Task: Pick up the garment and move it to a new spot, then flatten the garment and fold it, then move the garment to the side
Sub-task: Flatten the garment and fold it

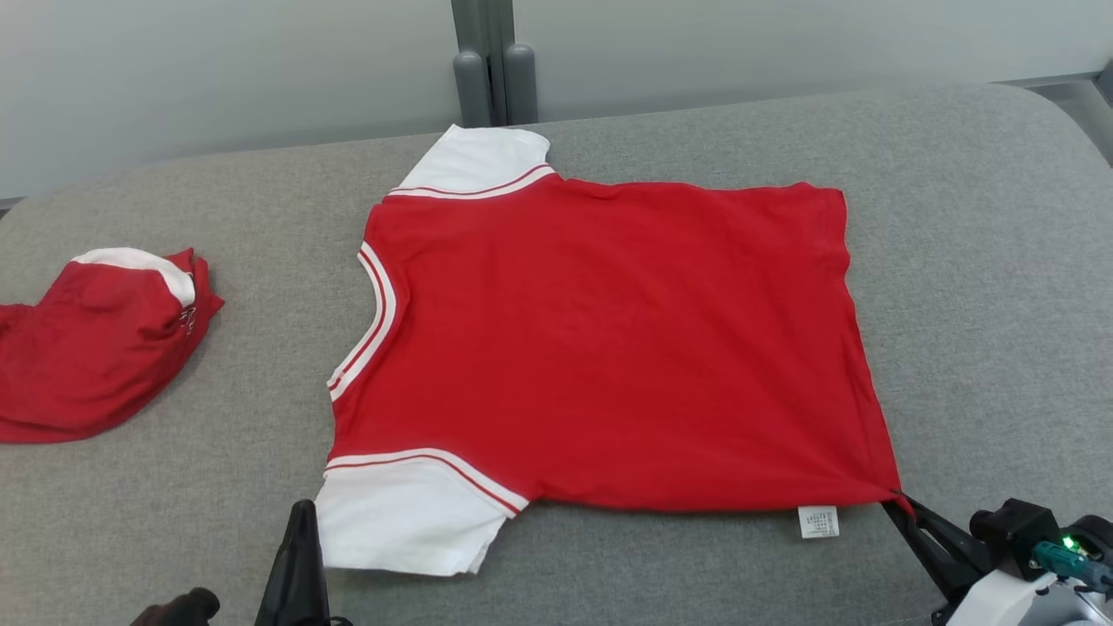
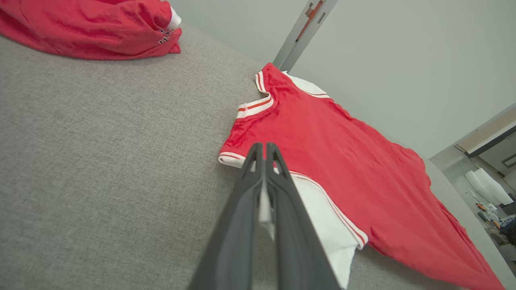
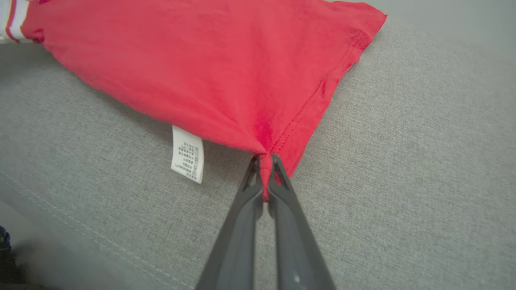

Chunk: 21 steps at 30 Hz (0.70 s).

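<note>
The garment [image 1: 609, 348], a red T-shirt with white sleeves and striped trim, lies spread flat on the grey padded surface [image 1: 974, 217], collar to the left. My right gripper [image 1: 896, 500] is shut on its near right hem corner, and the red cloth [image 3: 201, 60] is drawn to a point between the tips [image 3: 264, 158]. My left gripper [image 1: 303, 509] sits at the outer edge of the near white sleeve [image 1: 400, 522]. Its fingers [image 2: 264, 146] are shut, and a strip of white sleeve cloth [image 2: 322, 225] shows between them.
A second red and white garment [image 1: 87, 348] lies crumpled at the far left of the surface. A white care label [image 1: 818, 522] sticks out from the near hem. A grey post [image 1: 494, 61] stands behind the surface's back edge.
</note>
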Tool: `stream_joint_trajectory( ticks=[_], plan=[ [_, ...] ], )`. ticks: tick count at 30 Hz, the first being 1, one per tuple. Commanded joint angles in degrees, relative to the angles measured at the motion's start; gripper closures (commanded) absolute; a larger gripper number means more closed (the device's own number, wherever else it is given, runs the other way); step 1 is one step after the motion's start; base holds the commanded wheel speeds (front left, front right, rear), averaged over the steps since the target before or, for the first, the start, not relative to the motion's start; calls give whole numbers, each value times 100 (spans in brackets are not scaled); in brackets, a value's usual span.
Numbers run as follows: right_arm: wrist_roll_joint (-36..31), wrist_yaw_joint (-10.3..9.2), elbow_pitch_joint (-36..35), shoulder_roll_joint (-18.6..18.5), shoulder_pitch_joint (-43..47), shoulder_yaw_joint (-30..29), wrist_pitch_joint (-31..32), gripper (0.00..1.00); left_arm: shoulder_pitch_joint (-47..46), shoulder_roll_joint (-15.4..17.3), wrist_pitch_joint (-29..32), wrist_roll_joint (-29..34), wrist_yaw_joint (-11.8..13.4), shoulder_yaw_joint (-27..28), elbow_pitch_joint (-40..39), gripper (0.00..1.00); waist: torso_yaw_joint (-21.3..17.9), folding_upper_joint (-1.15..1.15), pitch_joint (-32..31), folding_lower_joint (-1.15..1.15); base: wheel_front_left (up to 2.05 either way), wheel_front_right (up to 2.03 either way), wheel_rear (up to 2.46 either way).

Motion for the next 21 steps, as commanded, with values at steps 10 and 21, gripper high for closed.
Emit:
stream_joint_trajectory(
  ticks=[10, 21],
  plan=[
    [136, -10, -39, -150, -890, 184, 118, 100, -1324, 495, 571, 460, -230, -338, 195, 100, -58, 0, 237, 1, 0, 0, 0],
    [561, -10, 466, -124, -2152, 727, 193, 100, -3343, 566, 837, 558, -573, -442, 1601, 100, -172, 0, 827, 1, 0, 0, 0]
  ],
)
